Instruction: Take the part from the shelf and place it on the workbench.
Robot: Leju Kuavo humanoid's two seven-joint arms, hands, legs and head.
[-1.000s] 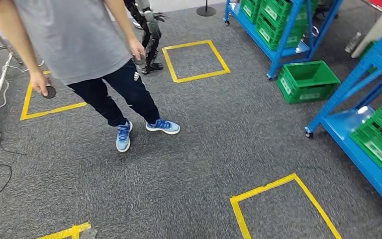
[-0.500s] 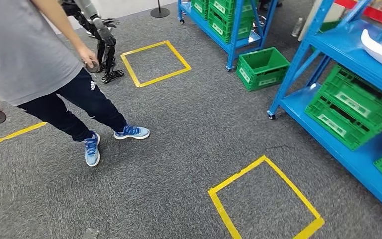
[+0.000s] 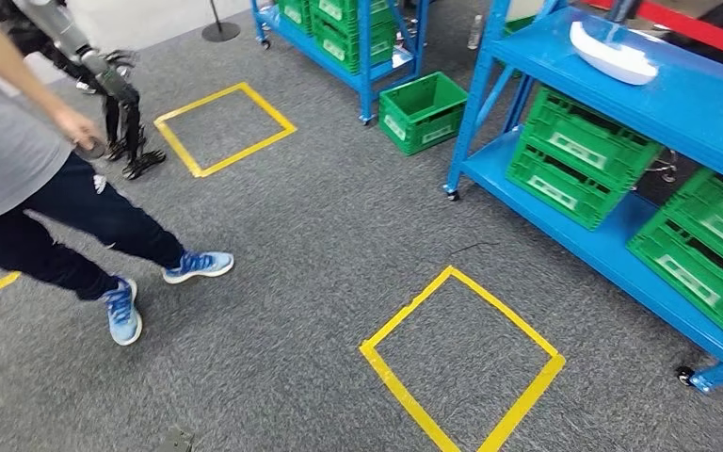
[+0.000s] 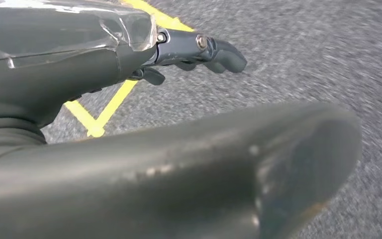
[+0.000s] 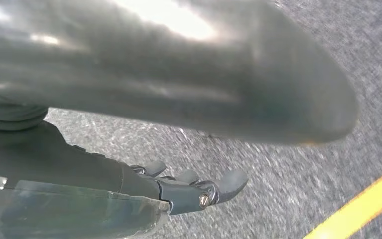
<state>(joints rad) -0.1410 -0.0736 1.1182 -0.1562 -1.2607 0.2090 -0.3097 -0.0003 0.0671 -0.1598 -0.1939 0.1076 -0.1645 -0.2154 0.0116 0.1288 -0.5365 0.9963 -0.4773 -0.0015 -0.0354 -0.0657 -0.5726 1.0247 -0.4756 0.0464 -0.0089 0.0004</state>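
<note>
Seemingly, the white part [image 3: 614,54] lies on the shelf [image 3: 706,104], apart from both empty hands.

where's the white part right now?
Head view, upper right: the white part lies on the top level of the blue shelf, directly above a green crate on the level below.

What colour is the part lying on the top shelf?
White; the part on the blue shelf shows best in the head view.
</note>
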